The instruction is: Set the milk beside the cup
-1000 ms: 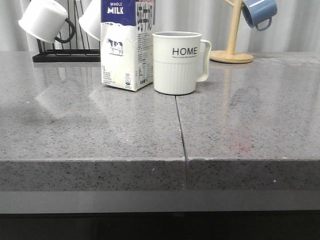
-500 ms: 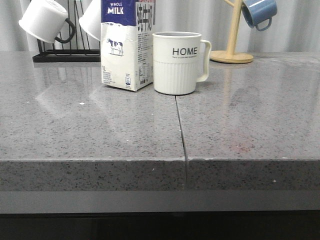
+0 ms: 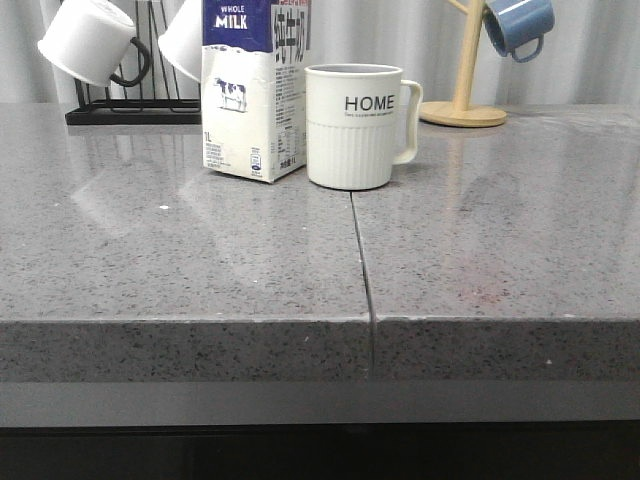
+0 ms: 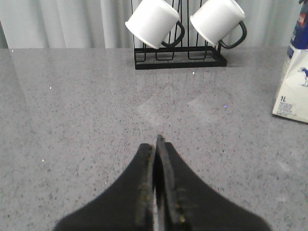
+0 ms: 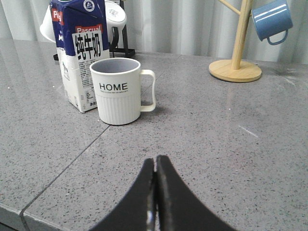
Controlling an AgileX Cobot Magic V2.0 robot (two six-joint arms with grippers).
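The milk carton [image 3: 255,90] stands upright on the grey counter, white with a dark blue top and a cow picture. Right beside it, on its right, stands the cream ribbed cup [image 3: 353,125] lettered "HOME", handle to the right. Both also show in the right wrist view, carton [image 5: 79,57] and cup [image 5: 118,90]. The carton's edge shows in the left wrist view [image 4: 293,86]. My left gripper [image 4: 156,144] is shut and empty over bare counter. My right gripper [image 5: 155,163] is shut and empty, well short of the cup. Neither gripper shows in the front view.
A black wire rack [image 3: 130,110] with two plain white mugs [image 3: 90,40] stands at the back left, behind the carton. A wooden mug tree [image 3: 463,105] holding a blue mug [image 3: 518,25] stands at the back right. A seam [image 3: 362,260] runs through the counter's middle.
A faint shadow on the counter's left side has faded away. The carton and the cup have not moved.
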